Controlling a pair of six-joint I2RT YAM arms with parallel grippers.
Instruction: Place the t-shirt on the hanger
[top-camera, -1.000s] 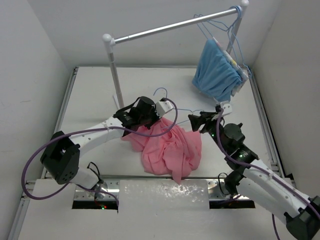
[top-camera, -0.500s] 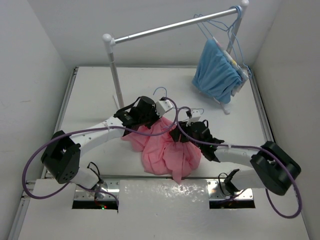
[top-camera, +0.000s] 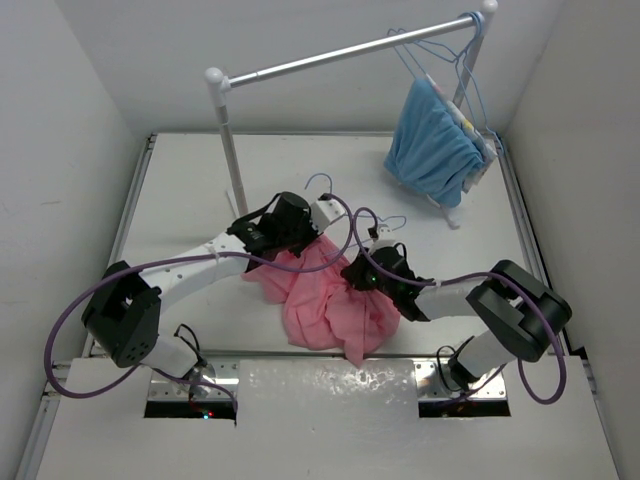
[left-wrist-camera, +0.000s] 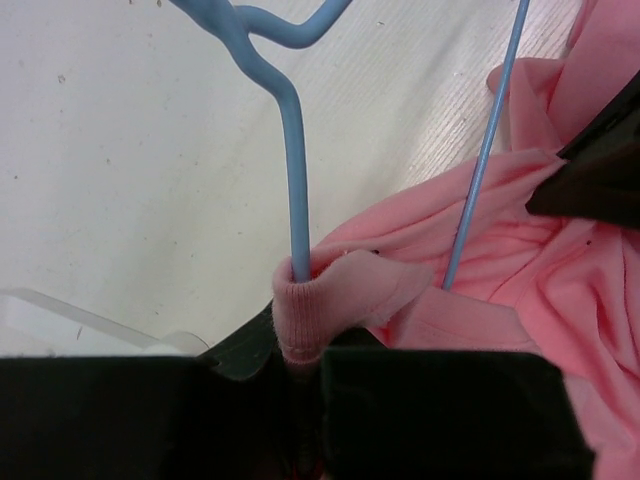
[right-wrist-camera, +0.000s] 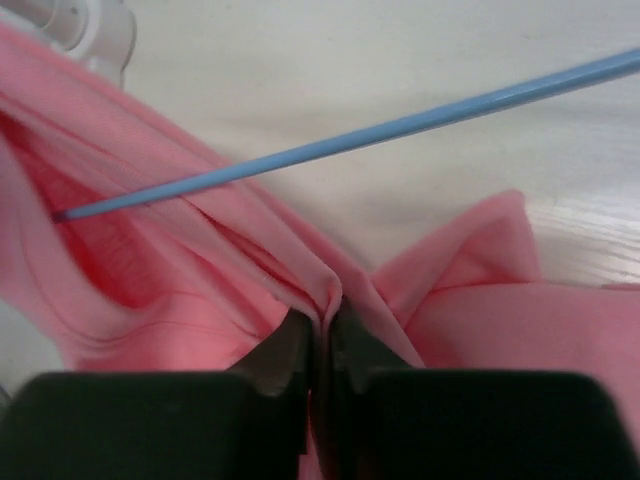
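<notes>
Slippage is my main worry here. The left gripper (left-wrist-camera: 300, 375) has its fingers pressed together on the ribbed collar of the t-shirt (left-wrist-camera: 520, 270), right where one shoulder arm of the hanger (left-wrist-camera: 294, 190) runs into it. I'd guess a hard tug from the other side could drag that collar out of the pinch, or pull the wire back out of the neck hole. The right gripper (right-wrist-camera: 322, 335) is clamped on a thin ridge of pink fabric just near of the hanger's straight bottom bar. That's a small bite, so if it pulls to spread a shoulder the fold could slide free, or the cloth could bunch on the wire instead of riding over it. Thin wire might also twist rather than lie flat. The shirt sits in a crumpled heap on the table (top-camera: 180, 200) between the two arms, with the hanger hook sticking out at its far edge, well apart from the rail (top-camera: 340, 50) and the blue garment (top-camera: 430, 150) at far right. The overhead view gives you that layout, but the wrists hide both grips. Only the left wrist view shows the collar wrapped round one shoulder arm of the hanger, and the right wrist view shows the bottom bar disappearing into a fold. None of them tells me whether a shoulder is actually seated.
</notes>
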